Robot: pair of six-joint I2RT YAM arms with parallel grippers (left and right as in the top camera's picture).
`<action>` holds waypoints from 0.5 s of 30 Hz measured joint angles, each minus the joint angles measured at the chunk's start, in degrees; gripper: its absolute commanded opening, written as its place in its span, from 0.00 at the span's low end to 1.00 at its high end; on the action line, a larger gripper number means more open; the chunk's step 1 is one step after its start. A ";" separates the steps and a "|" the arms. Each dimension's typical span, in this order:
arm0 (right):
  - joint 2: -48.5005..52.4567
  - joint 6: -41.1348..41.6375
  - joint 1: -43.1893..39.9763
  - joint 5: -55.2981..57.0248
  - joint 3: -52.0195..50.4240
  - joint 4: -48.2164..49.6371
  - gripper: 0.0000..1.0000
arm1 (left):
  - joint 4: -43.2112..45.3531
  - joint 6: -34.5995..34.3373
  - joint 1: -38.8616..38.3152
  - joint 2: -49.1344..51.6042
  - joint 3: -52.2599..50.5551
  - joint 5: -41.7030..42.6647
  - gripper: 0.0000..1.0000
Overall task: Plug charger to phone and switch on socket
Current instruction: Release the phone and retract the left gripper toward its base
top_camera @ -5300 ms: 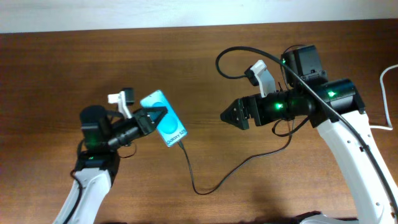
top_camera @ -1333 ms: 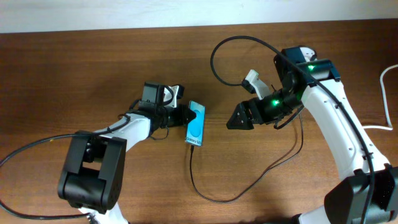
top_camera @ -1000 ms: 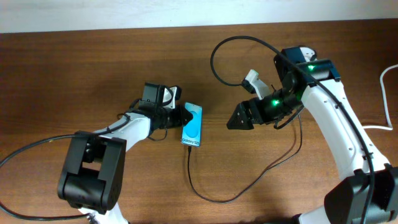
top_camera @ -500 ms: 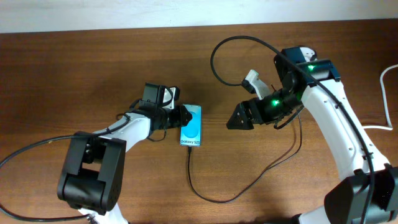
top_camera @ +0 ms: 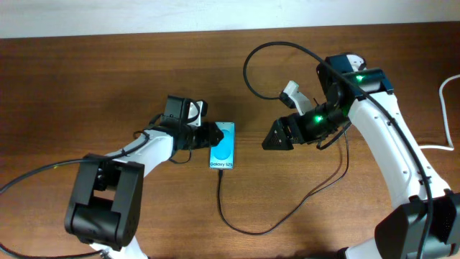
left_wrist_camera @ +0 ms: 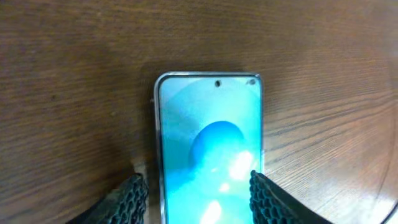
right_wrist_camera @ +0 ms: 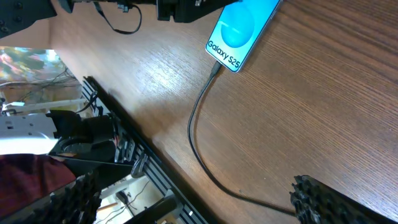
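The phone [top_camera: 223, 146] lies flat on the wooden table with its cyan screen up and the "Galaxy S25" strip at its near end. The charger [top_camera: 248, 229], a thin black cable, is plugged into that end and loops toward the right arm. My left gripper [top_camera: 210, 134] is at the phone's left long edge. In the left wrist view its fingers [left_wrist_camera: 134, 198] stand apart beside the phone [left_wrist_camera: 208, 143], with a gap on the left side. My right gripper [top_camera: 269, 139] hovers wide open to the phone's right, holding nothing. The socket is out of view.
A thick white cord [top_camera: 447, 90] shows at the right edge of the table. The right wrist view looks down on the phone [right_wrist_camera: 242, 31], the charger [right_wrist_camera: 194, 118] and the table's front edge [right_wrist_camera: 143, 155] with equipment below it.
The phone has gone from tilted in the left gripper to lying flat on the table. The left jaws have spread apart off its left edge. The right arm has moved down.
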 measured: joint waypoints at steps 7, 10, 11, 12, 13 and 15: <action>0.00 0.31 0.00 1.88 2.01 -1.62 0.99 | -7.26 0.07 -0.02 -5.75 -1.09 -3.23 0.59; -0.55 0.94 0.00 6.56 9.22 -5.27 0.98 | -10.64 0.11 -0.02 -13.31 -1.09 -4.02 0.59; -1.25 1.14 0.00 8.13 11.52 -6.93 0.98 | -14.16 0.11 -0.02 -16.68 -1.18 -4.81 0.60; -2.05 1.29 0.00 9.09 12.79 -7.85 0.98 | -15.89 0.13 -0.02 -19.78 -1.29 -5.38 0.59; -3.50 2.08 0.00 10.82 13.64 -8.46 0.98 | -19.06 0.13 -0.02 -25.31 -1.29 -6.82 0.61; -5.55 4.55 0.00 14.34 13.81 -9.07 0.98 | -23.26 0.15 -0.02 -31.71 -1.29 -8.98 0.62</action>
